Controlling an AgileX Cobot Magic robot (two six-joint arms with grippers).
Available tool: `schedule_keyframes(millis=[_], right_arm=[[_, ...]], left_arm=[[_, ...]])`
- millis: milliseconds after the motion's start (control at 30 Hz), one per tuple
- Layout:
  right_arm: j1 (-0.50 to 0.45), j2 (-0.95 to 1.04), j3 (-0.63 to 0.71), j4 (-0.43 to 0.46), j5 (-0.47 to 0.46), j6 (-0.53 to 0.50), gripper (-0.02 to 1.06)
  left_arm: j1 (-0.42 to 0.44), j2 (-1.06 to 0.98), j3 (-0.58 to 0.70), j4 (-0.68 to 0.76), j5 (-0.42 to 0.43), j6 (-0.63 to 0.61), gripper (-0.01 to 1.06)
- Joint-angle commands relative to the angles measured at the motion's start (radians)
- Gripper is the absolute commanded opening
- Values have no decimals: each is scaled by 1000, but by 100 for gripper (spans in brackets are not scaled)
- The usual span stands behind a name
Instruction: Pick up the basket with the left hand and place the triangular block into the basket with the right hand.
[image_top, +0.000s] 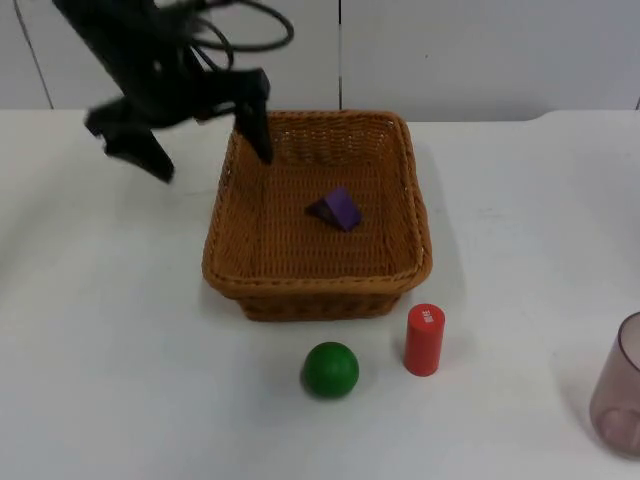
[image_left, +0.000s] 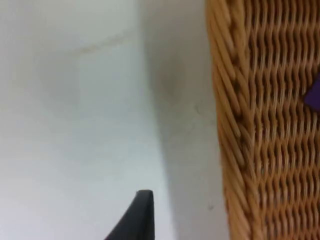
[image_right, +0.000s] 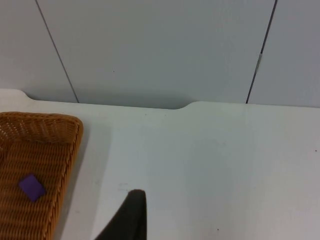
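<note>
Looking down on the table, we see the basket (image_top: 318, 215) standing on the white table (image_top: 100, 350) with the purple block (image_top: 337, 209) lying inside it, near the middle of the woven floor. Our left gripper (image_top: 205, 135) hangs at the basket's far left corner, its fingers spread wide: one finger (image_top: 256, 125) reaches over the rim into the basket, the other (image_top: 140, 150) stands outside over the table. It grips nothing. From the left wrist we see the rim (image_left: 227, 125) running just beside the outer fingertip (image_left: 137, 215), and a sliver of purple block beyond the weave. The right arm waits; its wrist camera looks across the table at the basket and the block in it, and its fingers stand open.

We judge the placing part already met; the risk lies with the left gripper. If it moves sideways without first rising, the inner finger could catch the wall and drag or tip the basket, sliding the block about. A closing bite on the corner alone could also lift the basket crooked. The green ball (image_top: 330, 368) and red cylinder (image_top: 424, 340) stand just in front of the basket, and a shoved basket could knock them.
</note>
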Motion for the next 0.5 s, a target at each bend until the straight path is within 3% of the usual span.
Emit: schedule_keyframes(millis=[0,233,367,467], right_arm=[[-6,-8,1,1,0,-12,105],[-6,-8,1,27,34,-12,105],[-6,-8,1,31,30,-14,105],[-6,-8,1,31,30,-14,105]], left_arm=[[-2,-95,-3,100,29,-51,105],[-14,-300,6,245,40,-104,105],[-38,-511,122,438,-28,-199,105],[-38,-629,194,458,-54,-214,105]])
